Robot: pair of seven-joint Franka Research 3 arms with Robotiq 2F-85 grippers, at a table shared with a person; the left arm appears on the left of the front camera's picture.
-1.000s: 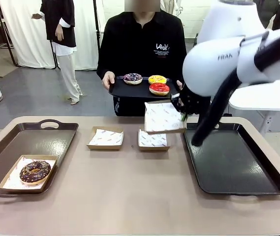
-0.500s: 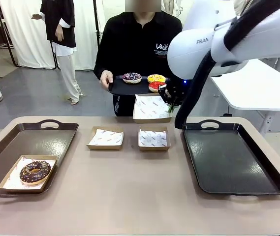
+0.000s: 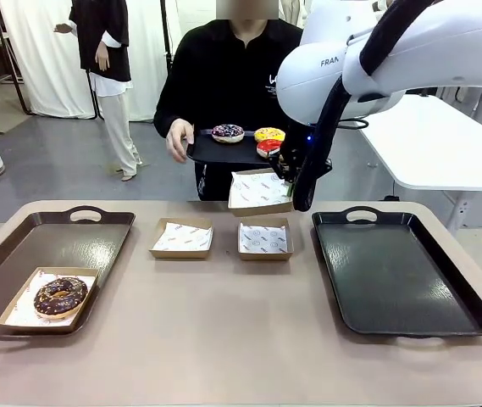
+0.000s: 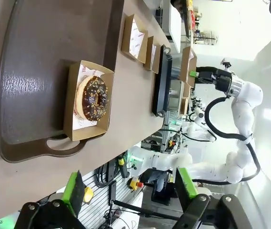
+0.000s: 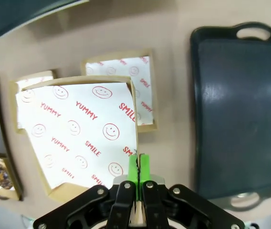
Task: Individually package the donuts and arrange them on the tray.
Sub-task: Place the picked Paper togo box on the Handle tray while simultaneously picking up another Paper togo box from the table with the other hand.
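Your right claw (image 5: pixel 137 167): clamped on the rim of a shallow brown cardboard box lined with white printed paper (image 5: pixel 78 129), raised above the bench (image 3: pixel 224 339). Your left claw (image 4: pixel 130 188): jaws apart. chocolate-brown sprinkled ring donut (image 3: pixel 60 296): boxed, on the brown plastic tray (image 3: pixel 63 237). purple white-sprinkled donut (image 3: pixel 228 133), yellow donut (image 3: pixel 269 134), glossy red donut (image 3: pixel 266 147): on the person's black tray (image 3: pixel 219 154).

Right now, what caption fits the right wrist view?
Right gripper shut on a paper-lined cardboard box above two boxes beside a black tray.

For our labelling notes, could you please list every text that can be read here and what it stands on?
"YUMMY", "SMILE", red, repeated: paper liner of the box in the right gripper.
"FRAN", cut off: right arm, white casing.
Print on the person's black top: mostly hidden, unreadable.
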